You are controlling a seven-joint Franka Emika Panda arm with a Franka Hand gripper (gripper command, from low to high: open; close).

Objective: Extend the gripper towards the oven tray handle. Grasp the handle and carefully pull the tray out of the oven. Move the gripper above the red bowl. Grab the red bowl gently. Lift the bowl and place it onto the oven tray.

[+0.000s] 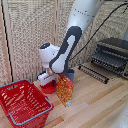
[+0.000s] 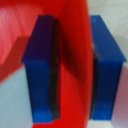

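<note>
gripper (image 1: 48, 80): low over the bowl (image 1: 49, 88), near the exterior view's left; in the wrist view the blue fingers (image 2: 42, 67) stood either side of the bowl's red wall, a gap showing at one pad; whether closed on it, cannot tell; bowl: on the table (image 1: 100, 105), beside a patterned box (image 1: 65, 90); tray (image 1: 95, 72): drawn out before the oven (image 1: 112, 55); step in hand, judged: grasping the bowl; next call: a gentle pinch on the rim, a straight lift, then carry across to the tray.
</note>
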